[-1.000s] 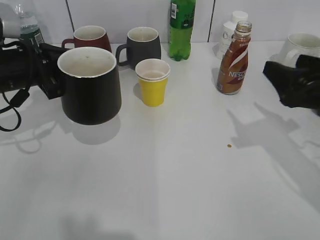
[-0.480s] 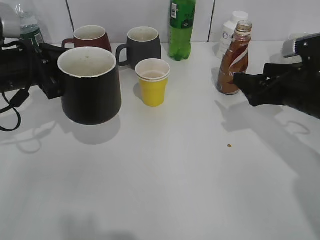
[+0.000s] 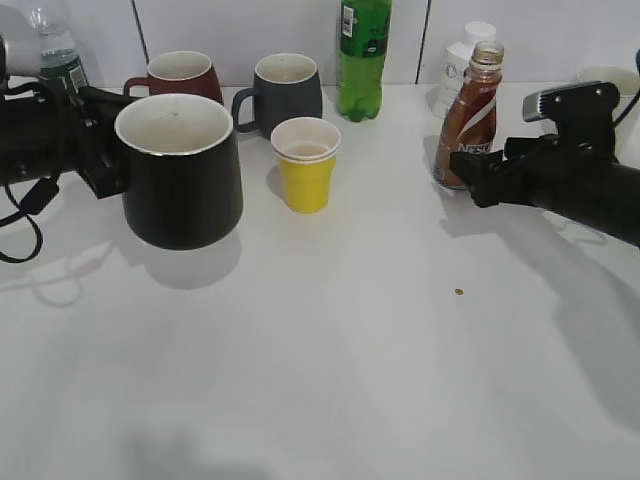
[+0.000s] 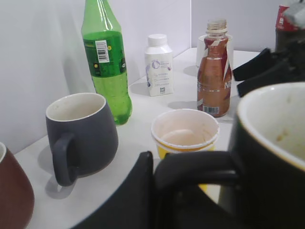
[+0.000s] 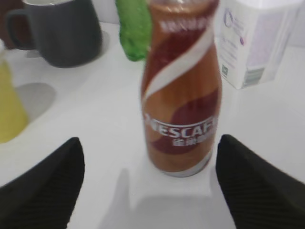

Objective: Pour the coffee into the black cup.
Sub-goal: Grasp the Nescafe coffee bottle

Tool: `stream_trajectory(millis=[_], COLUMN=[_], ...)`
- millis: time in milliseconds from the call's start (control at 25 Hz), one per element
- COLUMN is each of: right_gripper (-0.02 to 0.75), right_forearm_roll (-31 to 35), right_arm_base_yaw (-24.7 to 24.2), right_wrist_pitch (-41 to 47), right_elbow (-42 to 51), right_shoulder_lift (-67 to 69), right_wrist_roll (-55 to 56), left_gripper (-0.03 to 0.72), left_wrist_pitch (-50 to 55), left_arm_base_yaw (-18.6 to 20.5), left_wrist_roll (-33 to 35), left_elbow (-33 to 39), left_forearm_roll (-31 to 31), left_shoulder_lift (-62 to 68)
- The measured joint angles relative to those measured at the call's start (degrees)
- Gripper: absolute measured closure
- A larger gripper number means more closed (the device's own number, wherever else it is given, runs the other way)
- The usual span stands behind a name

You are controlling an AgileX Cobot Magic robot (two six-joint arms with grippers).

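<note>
— Where is the coffee bottle point(image 3: 467, 118)?
— Upright at the table's point(image 3: 350, 340) back right, uncapped; the right gripper point(image 5: 147, 183) has its jaws spread just short of it, not touching.
— And the black cup point(image 3: 180, 168)?
— Left gripper point(image 4: 157, 191) pinches its handle (fingertips hidden), cup lifted off the table.

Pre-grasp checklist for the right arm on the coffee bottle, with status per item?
1. Right gripper open, fingers on either side of the coffee bottle: not yet, still approaching.
2. Bottle upright on the table: ok.
3. Bottle cap off: ok, open neck visible in the left wrist view.
4. Fingers in contact with the bottle: not ok, still short of it.
5. Black cup held by the left gripper at the handle, mouth up: ok.
6. White bottle clear of the finger path: ok.
</note>
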Motion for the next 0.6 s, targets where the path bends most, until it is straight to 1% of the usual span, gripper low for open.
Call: stream_trajectory(millis=[200, 440, 600], right_gripper=[0.064, 0.066, 0.074], right_forearm_roll=[0.0, 0.3, 0.5], right_arm_base_yaw=[0.4, 2.5, 3.0], right_wrist_pitch=[-0.2, -0.3, -0.3], right_elbow=[-4.8, -11.1, -13.7], right_shoulder_lift=[4.3, 8.7, 11.0], right_wrist_roll=[-0.4, -0.5, -0.5], left_gripper=[0.655, 0.655, 0.655], left_wrist_pitch=[0.0, 0.0, 0.0], left_arm_base_yaw=[0.0, 0.0, 0.0], left_wrist_roll=[0.0, 0.0, 0.0], left_elbow=[0.0, 0.0, 0.0], left_forearm_roll=[0.0, 0.0, 0.0], left_shoulder_lift=[0.0, 0.0, 0.0])
